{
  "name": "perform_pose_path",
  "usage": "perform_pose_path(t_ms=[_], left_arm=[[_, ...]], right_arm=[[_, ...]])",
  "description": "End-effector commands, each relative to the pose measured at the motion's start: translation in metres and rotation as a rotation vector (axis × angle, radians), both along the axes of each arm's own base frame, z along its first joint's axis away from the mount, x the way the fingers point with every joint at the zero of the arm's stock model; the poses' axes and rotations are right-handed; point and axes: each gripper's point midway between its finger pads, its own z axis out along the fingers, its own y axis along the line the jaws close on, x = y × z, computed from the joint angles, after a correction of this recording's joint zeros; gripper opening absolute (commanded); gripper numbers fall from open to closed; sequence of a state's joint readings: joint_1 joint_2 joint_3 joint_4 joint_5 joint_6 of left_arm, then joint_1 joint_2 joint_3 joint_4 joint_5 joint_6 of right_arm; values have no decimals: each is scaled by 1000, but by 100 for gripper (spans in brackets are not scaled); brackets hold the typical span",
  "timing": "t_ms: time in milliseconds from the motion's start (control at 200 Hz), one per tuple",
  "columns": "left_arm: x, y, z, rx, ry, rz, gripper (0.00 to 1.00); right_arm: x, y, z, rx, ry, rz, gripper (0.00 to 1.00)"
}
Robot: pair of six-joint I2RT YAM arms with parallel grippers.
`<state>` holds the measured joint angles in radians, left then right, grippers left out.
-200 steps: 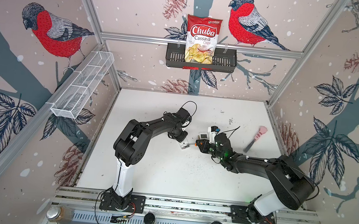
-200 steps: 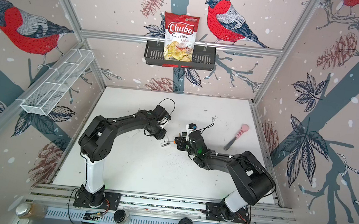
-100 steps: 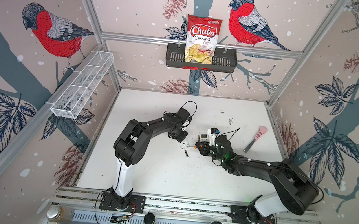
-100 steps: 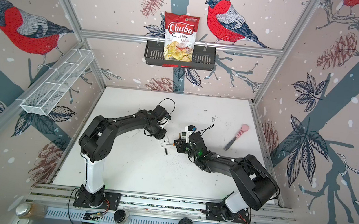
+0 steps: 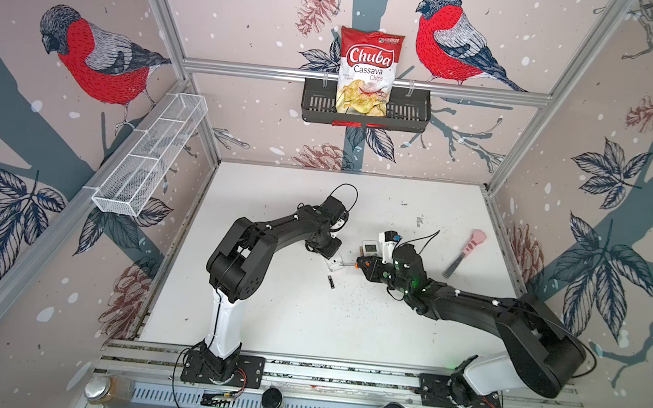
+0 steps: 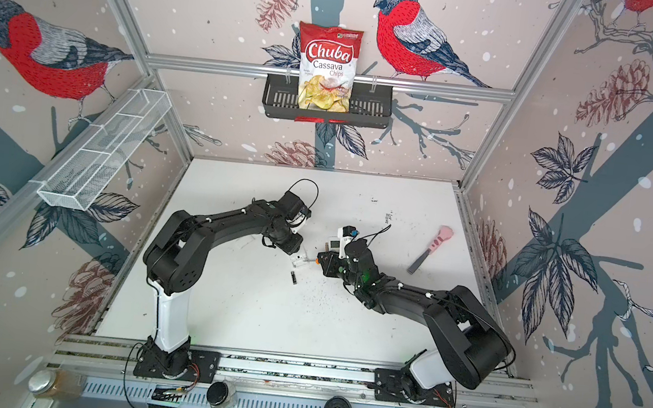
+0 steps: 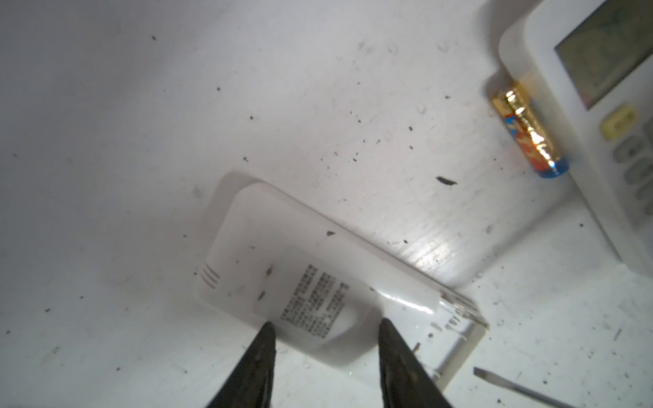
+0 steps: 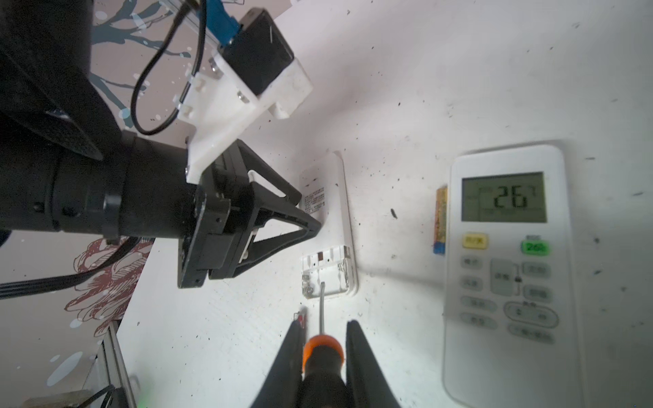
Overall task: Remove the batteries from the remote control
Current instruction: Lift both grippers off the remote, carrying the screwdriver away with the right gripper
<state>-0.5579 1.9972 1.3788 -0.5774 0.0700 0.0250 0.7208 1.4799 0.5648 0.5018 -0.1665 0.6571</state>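
Right gripper (image 8: 325,323): its jaws are squeezing together on the orange-and-black handle of the screwdriver (image 8: 322,356), which is pointing straight ahead out of the grip.
Screwdriver tip: it is reaching over the edge of the open battery bay (image 8: 327,272), just ahead of the right gripper's fingertips.
Small remote (image 8: 335,197): it is lying face down on the table (image 5: 303,319), labelled back up, with its open bay end facing the right gripper.
Black battery (image 5: 331,283): it is lying loose on the table, outside the bay, near the small remote's open end.
Left gripper (image 7: 325,326): its jaws are standing apart, with the tips sitting over the small remote's labelled back and facing the right gripper across it. Whether they are touching the plastic I cannot tell.
Gold battery (image 7: 530,136): it is lying on the table past the small remote from the left gripper, right against the long edge of the large remote.
Large remote (image 8: 505,275): it is lying face up with its display showing 26, off to one side of the right gripper and apart from the small remote.
Pink-handled tool (image 5: 465,252): it is lying well apart from both grippers, out past the right arm.
Chips bag (image 5: 367,71): it is standing in the black basket (image 5: 410,114) on the back wall, farthest from both grippers.
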Motion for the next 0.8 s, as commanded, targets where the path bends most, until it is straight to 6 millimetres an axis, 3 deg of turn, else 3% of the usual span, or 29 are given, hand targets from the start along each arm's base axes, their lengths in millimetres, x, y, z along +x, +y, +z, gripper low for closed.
perform_pose_path(t_ms=[0, 205, 375, 390, 405, 635, 791], left_arm=[[-9, 9, -13, 37, 46, 20, 54], [2, 1, 4, -13, 4, 37, 74], [9, -2, 17, -27, -25, 51, 83], [10, -2, 18, -31, -28, 54, 93], [10, -3, 21, -34, -32, 54, 96], [18, -10, 55, -56, -125, 77, 96], [20, -20, 67, -50, -165, 68, 96]], right_arm=[[6, -5, 11, 10, -28, -12, 0], [15, -27, 29, 28, -49, -57, 0], [29, -57, 39, 63, -44, -121, 0], [30, -59, 39, 64, -43, -128, 0], [31, -63, 39, 64, -40, -138, 0], [53, -112, 48, 118, -26, -276, 0], [67, -140, 41, 150, 22, -335, 0]])
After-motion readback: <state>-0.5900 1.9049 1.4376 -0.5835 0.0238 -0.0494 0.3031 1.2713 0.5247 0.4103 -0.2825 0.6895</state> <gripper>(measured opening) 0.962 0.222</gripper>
